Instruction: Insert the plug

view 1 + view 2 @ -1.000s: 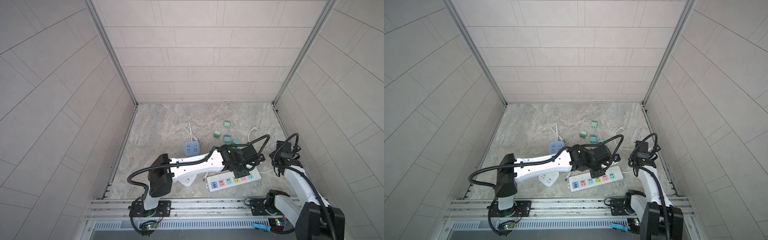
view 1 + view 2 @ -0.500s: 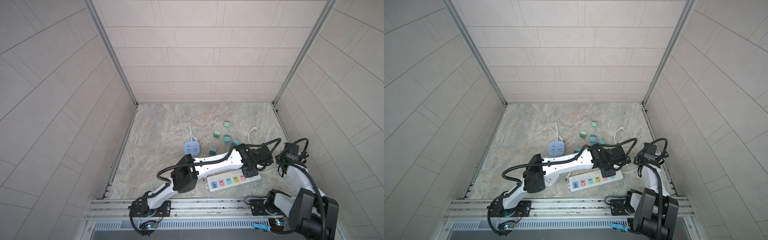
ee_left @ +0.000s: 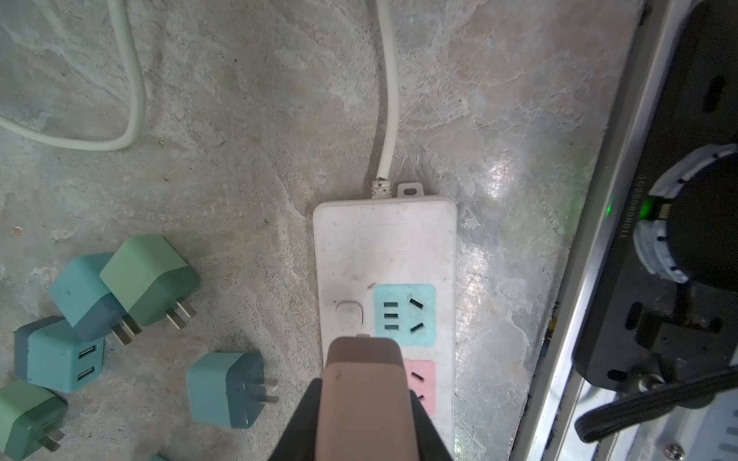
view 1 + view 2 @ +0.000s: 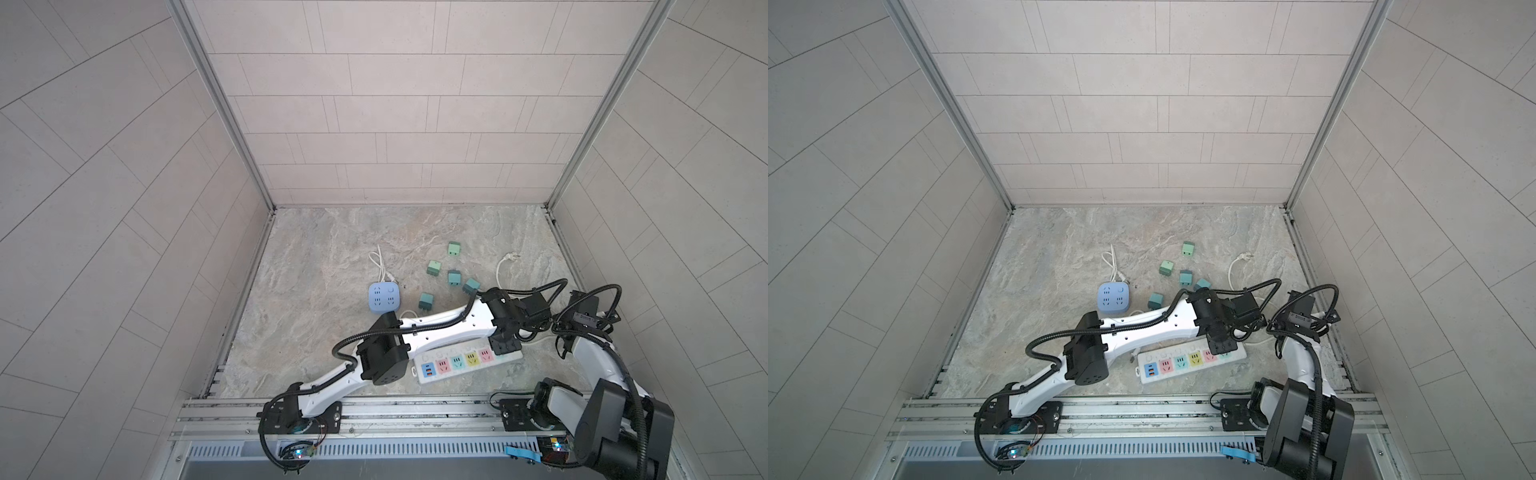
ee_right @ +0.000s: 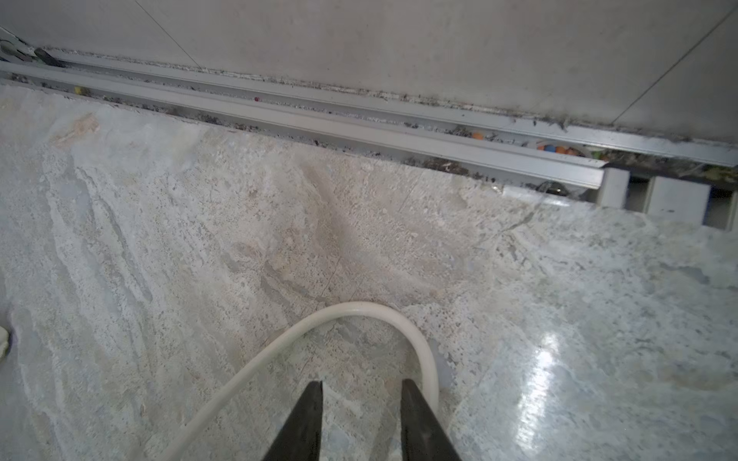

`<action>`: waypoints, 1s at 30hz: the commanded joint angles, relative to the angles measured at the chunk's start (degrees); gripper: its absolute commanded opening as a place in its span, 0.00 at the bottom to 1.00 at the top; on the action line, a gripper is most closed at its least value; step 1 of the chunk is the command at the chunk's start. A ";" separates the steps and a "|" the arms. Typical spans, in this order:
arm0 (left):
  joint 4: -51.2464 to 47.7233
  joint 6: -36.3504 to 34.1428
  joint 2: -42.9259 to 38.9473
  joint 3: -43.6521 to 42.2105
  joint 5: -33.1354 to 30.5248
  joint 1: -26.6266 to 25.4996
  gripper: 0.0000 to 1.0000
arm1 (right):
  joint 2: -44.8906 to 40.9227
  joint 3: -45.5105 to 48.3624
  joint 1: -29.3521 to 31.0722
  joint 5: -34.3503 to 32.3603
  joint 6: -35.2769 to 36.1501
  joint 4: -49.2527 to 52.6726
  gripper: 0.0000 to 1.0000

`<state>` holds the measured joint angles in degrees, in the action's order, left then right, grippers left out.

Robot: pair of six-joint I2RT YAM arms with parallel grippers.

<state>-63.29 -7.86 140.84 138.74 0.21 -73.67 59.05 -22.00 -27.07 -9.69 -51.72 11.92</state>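
A white power strip with coloured sockets lies near the front edge, seen in both top views. My left gripper is shut on a brownish-pink plug. It holds the plug just above the strip's right end, beside the pink socket and short of the turquoise socket. In a top view the left gripper covers that end. My right gripper is open and empty, low over the floor by the strip's white cord, right of the left gripper.
Several loose green and teal plug cubes lie behind the strip, also in the left wrist view. A light-blue cube socket with a white cable sits further left. The right wall rail runs close to the right gripper.
My left arm has stretched right, carrying the plug a little further over the strip's right end. My right arm has drawn back toward the right wall.
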 commanded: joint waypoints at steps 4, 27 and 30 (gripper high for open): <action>-3.72 2.66 -4.53 -1.72 0.11 1.45 0.00 | -1.03 -1.64 -0.26 1.23 -2.23 6.45 0.34; 31.19 10.04 -55.44 -68.78 -0.92 5.29 0.00 | -13.32 -3.88 23.61 8.55 -4.44 37.32 0.42; 30.37 9.45 -54.59 -67.58 -0.35 5.32 0.00 | -11.16 -2.09 24.95 10.09 -5.22 34.44 0.45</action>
<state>-33.80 1.52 86.46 69.52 -0.27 -68.27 46.61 -25.63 -3.03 -0.86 -56.01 46.41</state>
